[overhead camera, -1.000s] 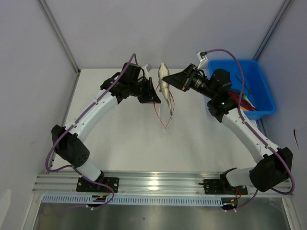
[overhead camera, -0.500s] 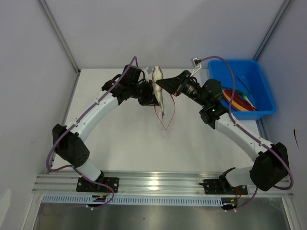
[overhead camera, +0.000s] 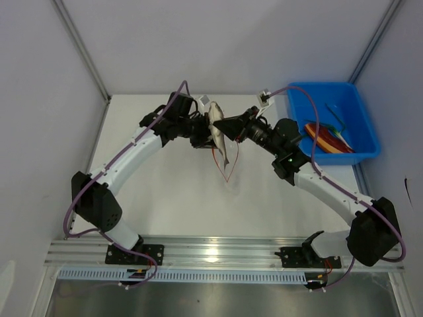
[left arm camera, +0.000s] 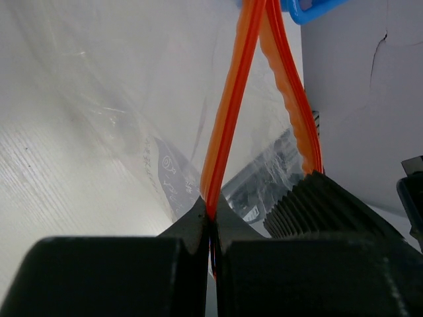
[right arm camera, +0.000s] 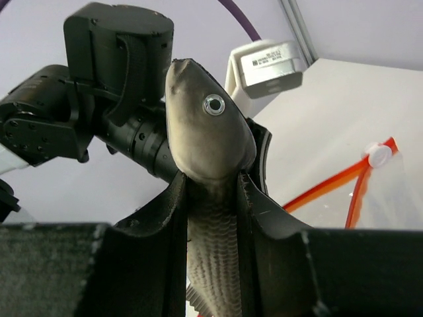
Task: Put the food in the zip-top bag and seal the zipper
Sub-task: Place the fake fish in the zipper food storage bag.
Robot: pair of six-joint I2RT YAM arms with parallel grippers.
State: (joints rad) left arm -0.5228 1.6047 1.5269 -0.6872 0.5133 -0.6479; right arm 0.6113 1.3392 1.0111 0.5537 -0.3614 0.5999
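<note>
Fish (right arm camera: 209,135) pinched head-up in right hand (right arm camera: 211,183), beside left hand (left arm camera: 212,221) gripping zipper (left arm camera: 228,112).

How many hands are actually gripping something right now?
2. Left hand, mid-table toward the back, pinches the orange zipper strip of the zip-top bag. Right hand, right beside it, clamps the grey fish around its body.

From above and behind the arm bases (overhead camera: 132,253), the top camera looks down on the whole white counter (overhead camera: 165,191). Each wrist camera looks closely past its own hand: the left hand (left arm camera: 211,216) at a thin orange-red zipper strip (left arm camera: 228,119), the right hand (right arm camera: 213,183) at a grey-brown toy fish (right arm camera: 208,132), with the same strip beyond it.
</note>
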